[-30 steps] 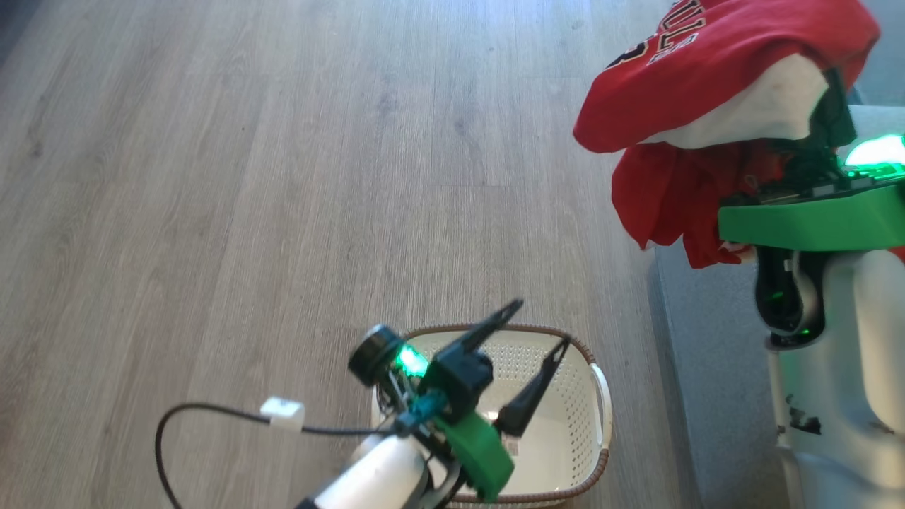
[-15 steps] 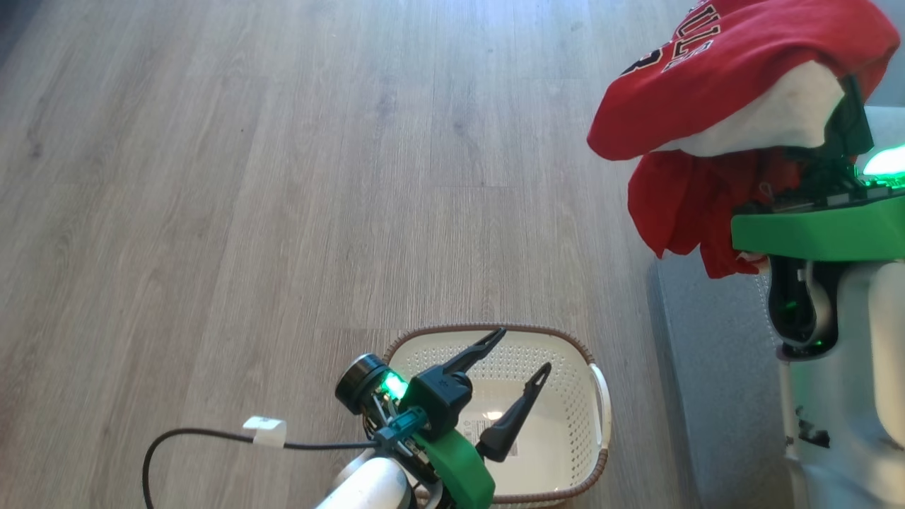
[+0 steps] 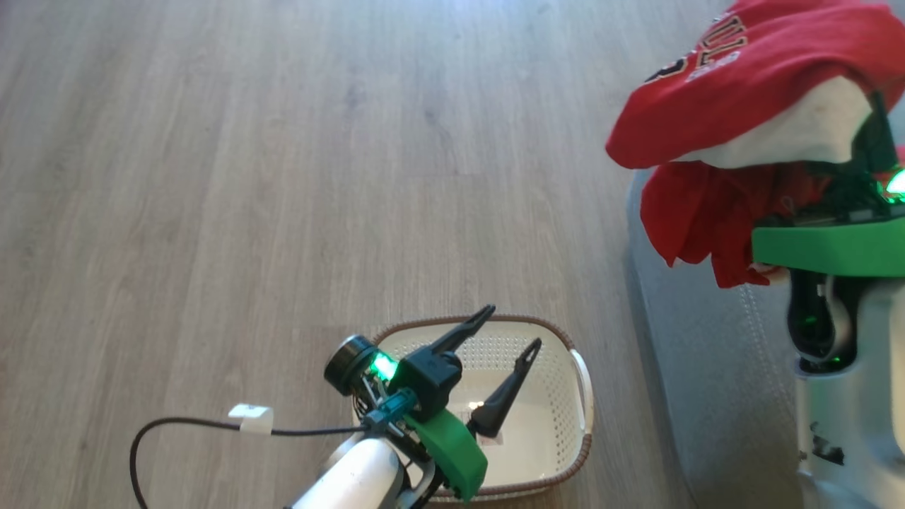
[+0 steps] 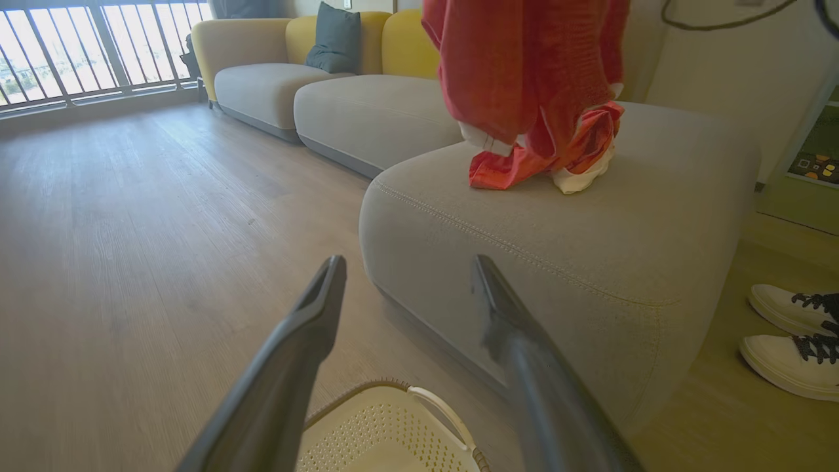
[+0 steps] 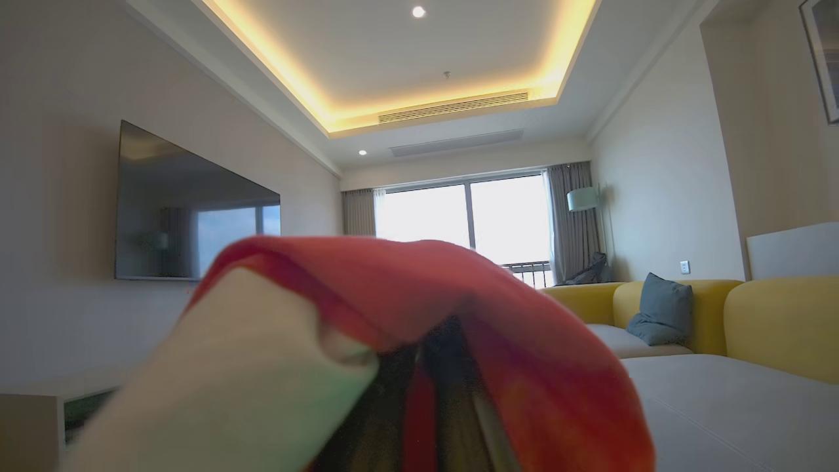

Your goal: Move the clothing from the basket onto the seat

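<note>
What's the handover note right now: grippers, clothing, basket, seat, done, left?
Left gripper: open, holding nothing, above the basket.
Right gripper: shut on the clothing, raised over the seat.
Clothing: hangs from the right gripper; its lower ends are above the seat.
Basket: on the floor beside the seat, no clothing in it.
Done: basket emptied, clothing brought to the seat.
Left: lower, open the right gripper, check that everything lands on the seat.

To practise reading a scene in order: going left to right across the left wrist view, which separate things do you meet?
Window railing → grey-blue cushion → red clothing → white sneakers.
</note>
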`<state>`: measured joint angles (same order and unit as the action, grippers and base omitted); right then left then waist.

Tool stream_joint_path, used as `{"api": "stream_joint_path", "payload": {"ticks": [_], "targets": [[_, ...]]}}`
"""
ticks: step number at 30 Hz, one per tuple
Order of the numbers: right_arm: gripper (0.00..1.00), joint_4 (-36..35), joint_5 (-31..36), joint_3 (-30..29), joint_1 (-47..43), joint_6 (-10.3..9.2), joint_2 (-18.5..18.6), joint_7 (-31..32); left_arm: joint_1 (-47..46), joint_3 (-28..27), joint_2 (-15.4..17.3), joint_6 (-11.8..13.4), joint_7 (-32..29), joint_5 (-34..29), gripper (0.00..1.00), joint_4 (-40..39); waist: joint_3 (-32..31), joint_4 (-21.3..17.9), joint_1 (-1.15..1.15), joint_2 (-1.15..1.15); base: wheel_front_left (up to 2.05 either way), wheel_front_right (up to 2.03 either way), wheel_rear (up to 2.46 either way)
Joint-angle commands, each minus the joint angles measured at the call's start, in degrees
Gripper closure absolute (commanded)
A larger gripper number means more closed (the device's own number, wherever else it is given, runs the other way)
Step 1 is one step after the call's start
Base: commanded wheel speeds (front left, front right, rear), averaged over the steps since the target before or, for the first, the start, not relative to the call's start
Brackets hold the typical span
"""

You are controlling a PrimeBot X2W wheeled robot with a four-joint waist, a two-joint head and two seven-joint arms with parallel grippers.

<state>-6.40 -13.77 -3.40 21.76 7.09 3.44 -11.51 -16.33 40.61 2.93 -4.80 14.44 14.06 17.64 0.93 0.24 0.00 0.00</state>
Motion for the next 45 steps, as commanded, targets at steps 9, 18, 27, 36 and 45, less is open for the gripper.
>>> {"api": "stream_joint_path", "payload": {"ticks": [9, 18, 27, 36, 45], "targets": [[1.00, -3.8, 1.6, -1.1, 0.3, 0.40, -0.6, 0.3, -4.2, -2.0, 0.0, 0.2, 0.6, -0.1, 0.00, -2.5, 2.6, -5.0, 0.00, 0.00, 0.00, 0.00, 0.00], [1.00, -5.6, 4.0, -3.7, -1.0, 0.40, -0.6, 0.2, -4.6, -1.8, 0.0, -0.2, 0.6, 0.0, 0.00, -2.1, 3.9, -10.7, 0.00, 0.00, 0.00, 0.00, 0.00], [1.00, -6.0, 3.3, -6.9, -3.5, 0.40, -0.6, -0.5, -5.1, -1.7, 0.0, -0.2, 0.6, -0.3, 0.00, -2.2, 5.0, -17.4, 0.00, 0.00, 0.00, 0.00, 0.00], [1.00, -7.0, 2.7, -10.4, -5.5, 0.40, -0.6, -1.3, -5.7, -1.6, 0.0, -0.3, 0.6, -0.5, 0.00, -2.3, 6.3, -21.6, 0.00, 0.00, 0.00, 0.00, 0.00], [1.00, -7.3, 1.3, -15.2, -7.5, 0.40, -0.6, -1.9, -5.4, -1.8, 0.0, -0.2, 0.6, -0.3, 0.00, -2.4, 6.3, -24.6, 0.00, 0.00, 0.00, 0.00, 0.00]]}}
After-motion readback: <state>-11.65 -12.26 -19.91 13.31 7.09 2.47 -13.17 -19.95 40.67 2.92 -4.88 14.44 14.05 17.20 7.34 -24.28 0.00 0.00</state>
